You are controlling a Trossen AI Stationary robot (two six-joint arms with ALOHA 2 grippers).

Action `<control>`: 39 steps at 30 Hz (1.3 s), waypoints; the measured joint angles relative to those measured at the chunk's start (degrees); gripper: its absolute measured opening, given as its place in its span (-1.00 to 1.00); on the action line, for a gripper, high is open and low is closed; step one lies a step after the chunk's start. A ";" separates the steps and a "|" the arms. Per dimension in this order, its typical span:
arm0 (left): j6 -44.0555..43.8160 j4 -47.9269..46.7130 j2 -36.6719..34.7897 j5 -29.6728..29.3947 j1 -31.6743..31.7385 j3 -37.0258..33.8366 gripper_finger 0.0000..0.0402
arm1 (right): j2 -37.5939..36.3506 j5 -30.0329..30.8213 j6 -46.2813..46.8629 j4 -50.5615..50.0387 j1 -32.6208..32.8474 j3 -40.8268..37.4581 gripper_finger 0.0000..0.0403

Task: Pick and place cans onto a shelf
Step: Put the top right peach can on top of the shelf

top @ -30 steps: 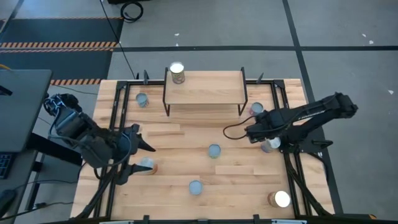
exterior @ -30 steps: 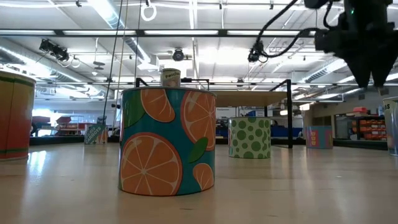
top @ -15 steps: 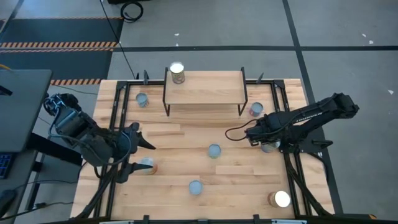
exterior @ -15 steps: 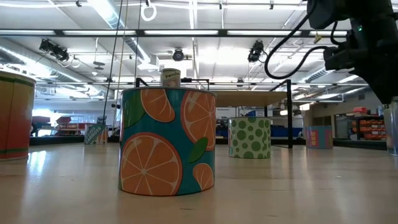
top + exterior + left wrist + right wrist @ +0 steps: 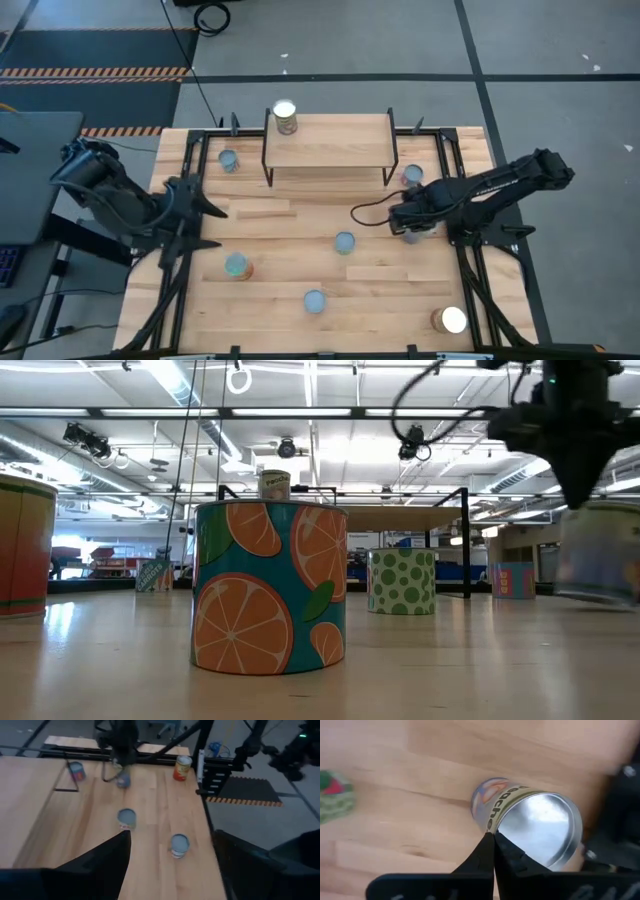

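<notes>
My right gripper (image 5: 408, 222) is shut on a can with a silver top and a "Peaches" label (image 5: 530, 817), right of the table's middle. In the low view this can (image 5: 600, 555) is blurred and seems a little above the table. My left gripper (image 5: 200, 225) is open and empty over the table's left side. The shelf (image 5: 328, 142) stands at the far middle with one can (image 5: 285, 117) on its left end. Other cans stand on their bases: centre (image 5: 345, 242), near left (image 5: 237, 266), near middle (image 5: 315, 301). My right gripper pinches the can at the rim of its silver top (image 5: 496, 831), where the top meets the label. The two fingers (image 5: 480, 855) stand almost together and come from above. The can hangs tilted below them, its top turned partly toward the wrist camera.
More cans stand left of the shelf (image 5: 229, 160), right of it (image 5: 411, 176) and at the near right corner (image 5: 449, 320). Black frame rails (image 5: 190, 170) run along both table sides. An orange-patterned can (image 5: 268, 586) stands close to the low camera.
My right gripper has come down onto the can at the table's right side, taken hold of it and gone toward the table's left with it. My left gripper has drawn back toward the table's left and far edges, away from the near-left can, which stays put.
</notes>
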 joint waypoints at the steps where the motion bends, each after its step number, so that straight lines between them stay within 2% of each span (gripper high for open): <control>1: 0.06 -0.46 -0.39 -0.69 0.01 0.00 0.47 | 1.43 0.40 -1.31 0.73 0.00 1.13 -0.99; 8: 1.11 -0.54 -1.19 -1.58 0.02 0.00 0.47 | 14.76 1.21 -11.50 3.02 -0.35 11.34 -0.99; 15: 1.27 -0.54 -1.17 -1.66 0.02 0.00 0.47 | 28.18 7.71 -23.87 3.03 -0.71 26.61 -1.00; 20: 1.54 -0.52 -1.17 -1.66 0.02 0.00 0.47 | 37.03 11.58 -36.87 3.09 -1.70 37.91 -1.00; 25: 3.58 -0.52 -1.17 -1.53 0.02 0.00 0.47 | 45.17 11.16 -53.91 3.86 -1.62 48.33 -1.00; 33: 2.37 -0.52 -1.19 -0.79 0.02 0.00 0.47 | 53.57 10.69 -79.88 5.24 0.12 61.19 -1.00; 39: 2.29 -0.50 -1.21 -1.28 0.02 0.00 0.47 | 54.26 10.12 -92.88 6.14 1.40 62.82 -0.96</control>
